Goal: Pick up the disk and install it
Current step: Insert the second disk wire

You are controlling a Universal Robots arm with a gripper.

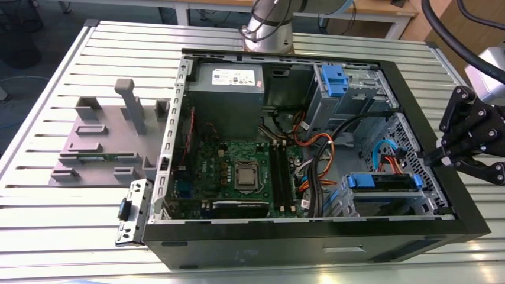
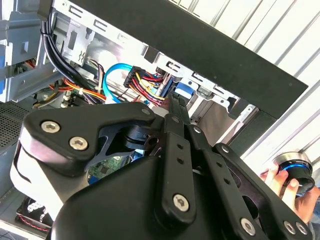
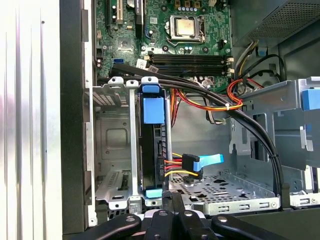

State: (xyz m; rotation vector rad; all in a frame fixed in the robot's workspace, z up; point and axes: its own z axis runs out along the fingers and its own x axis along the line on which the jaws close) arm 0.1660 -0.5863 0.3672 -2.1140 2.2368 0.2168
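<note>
The exterior view shows an open computer case (image 1: 410, 236) lying on its side on a slatted metal bench (image 1: 63, 225), with the pincer (image 1: 442, 158) held at the case wall on the exterior view's right, its black linkage just outside the rim. The disk (image 1: 384, 181) appears to sit already in a drive cage near that wall: a blue bracket shows across the top of a slot, with coloured cables running to it.

In the first wrist view the disk (image 3: 152, 150) stands on edge in its metal cage (image 3: 112, 145), a blue tab toward its far end and a smaller pale-blue clip at its near end. A power plug with red, yellow and black wires (image 3: 176, 166) meets its side, though I cannot tell whether the plug is fully seated.

As for the pincer, its fingers look drawn close together in the second wrist view (image 2: 175, 107), with nothing between them, and it is clenched. It grasps nothing that I can see.

I judge the task far along: the disk is lifted and placed in the bay. Whether it is latched and fully pushed home is what remains unsettled.

A hand on a round blue-ringed button (image 2: 295, 172) shows in the second wrist view. A grey plastic stand (image 1: 103, 139) rests on the bench, close beside the case.
</note>
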